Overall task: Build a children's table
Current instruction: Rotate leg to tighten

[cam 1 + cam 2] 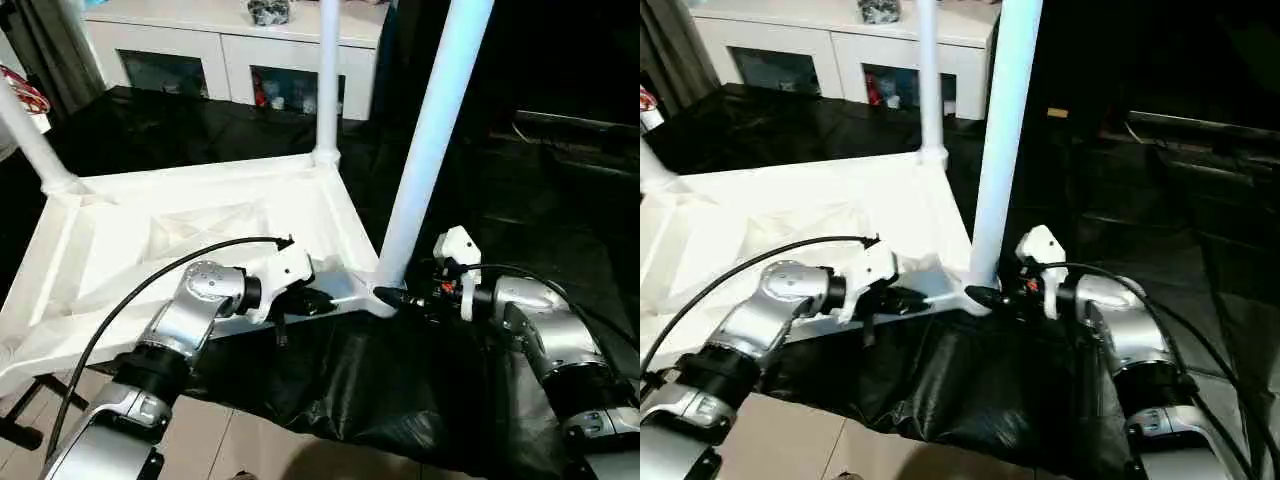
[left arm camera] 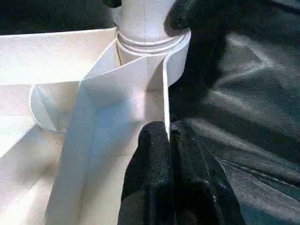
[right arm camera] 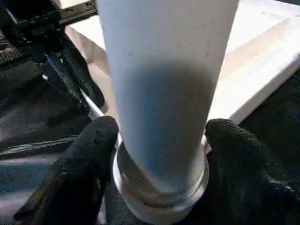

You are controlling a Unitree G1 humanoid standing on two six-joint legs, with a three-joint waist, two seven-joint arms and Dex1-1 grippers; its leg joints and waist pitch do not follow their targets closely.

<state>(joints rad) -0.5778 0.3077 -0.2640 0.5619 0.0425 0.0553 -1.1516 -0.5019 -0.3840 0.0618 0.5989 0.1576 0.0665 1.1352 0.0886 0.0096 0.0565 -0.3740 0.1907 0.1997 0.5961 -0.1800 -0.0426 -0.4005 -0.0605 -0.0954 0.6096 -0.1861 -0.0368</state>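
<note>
The tabletop (image 1: 200,240) lies upside down on black sheeting (image 1: 400,400). At its near corner a leg (image 1: 430,140) stands upright in the socket (image 3: 159,187), long axis vertical, its base clasped between the fingers of the right gripper (image 3: 159,154). The rim beside it is pinched by the left gripper (image 2: 168,154). No writing is legible.

The upturned tabletop (image 1: 200,240) is white with ribbed relief, its legs (image 1: 430,140) white, shading pale blue. Black sheeting (image 1: 400,390) lies beneath. Both forearms (image 1: 545,330) are silver; the end effector fingers (image 3: 79,173) are matte black. The cabinet (image 1: 230,40) is white.
</note>
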